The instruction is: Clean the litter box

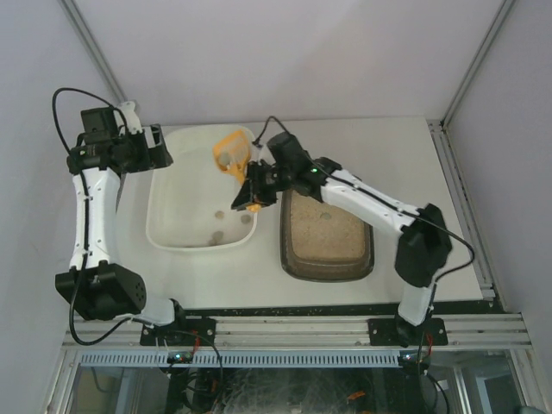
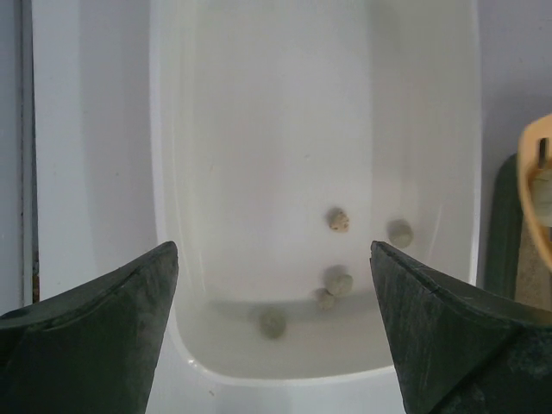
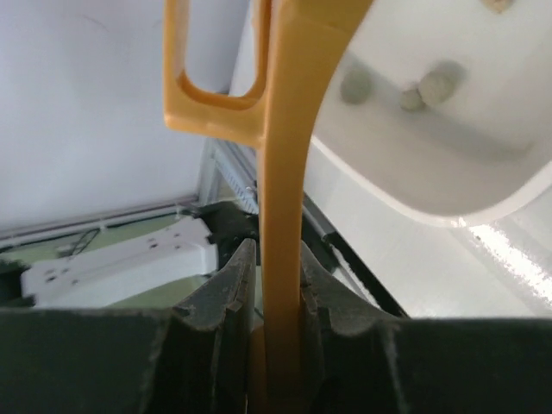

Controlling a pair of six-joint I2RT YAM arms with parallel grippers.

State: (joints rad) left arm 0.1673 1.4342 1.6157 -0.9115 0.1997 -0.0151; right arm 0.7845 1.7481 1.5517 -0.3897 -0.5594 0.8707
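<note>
The dark brown litter box (image 1: 326, 235) with beige sandy litter lies right of the white tub (image 1: 191, 177). My right gripper (image 1: 252, 191) is shut on the handle of a yellow scoop (image 1: 231, 153). The scoop's head hangs over the tub's far right part with a grey clump in it. In the right wrist view the handle (image 3: 285, 172) stands pinched between the jaws of the right gripper (image 3: 278, 250). My left gripper (image 1: 159, 147) is open and empty at the tub's far left corner. In the left wrist view the left gripper (image 2: 274, 250) looks down into the tub (image 2: 285, 112).
Several grey clumps (image 1: 218, 235) lie in the near end of the tub; they also show in the left wrist view (image 2: 338, 280) and the right wrist view (image 3: 440, 82). White walls enclose the table on the far, left and right sides. A metal rail (image 1: 293, 329) runs along the near edge.
</note>
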